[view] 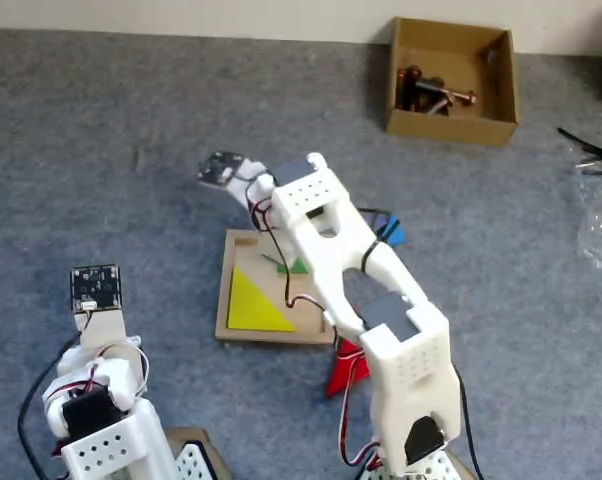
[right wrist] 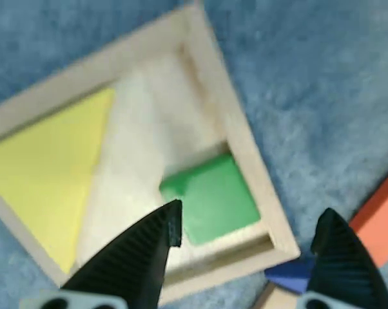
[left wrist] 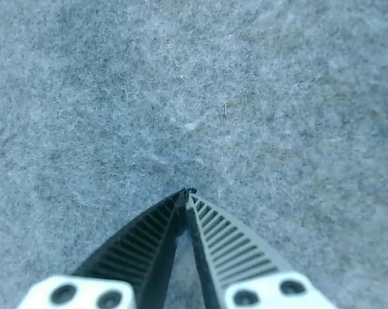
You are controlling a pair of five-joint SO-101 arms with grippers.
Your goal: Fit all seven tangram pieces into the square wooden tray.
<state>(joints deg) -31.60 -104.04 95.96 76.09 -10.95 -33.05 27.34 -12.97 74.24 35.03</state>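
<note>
The wooden tray (view: 225, 300) sits mid-table and holds a yellow triangle (view: 256, 300) and a green piece (right wrist: 213, 199). The right gripper (right wrist: 249, 219) hangs wide open above the green piece. The left gripper (left wrist: 187, 193) is closed on nothing, near left. I think the next move is to fetch the red piece (view: 346, 372).

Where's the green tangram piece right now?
In the right wrist view, the green tangram piece lies inside the square wooden tray, against its rim near a corner, apart from the yellow triangle, under the open right gripper.
</note>
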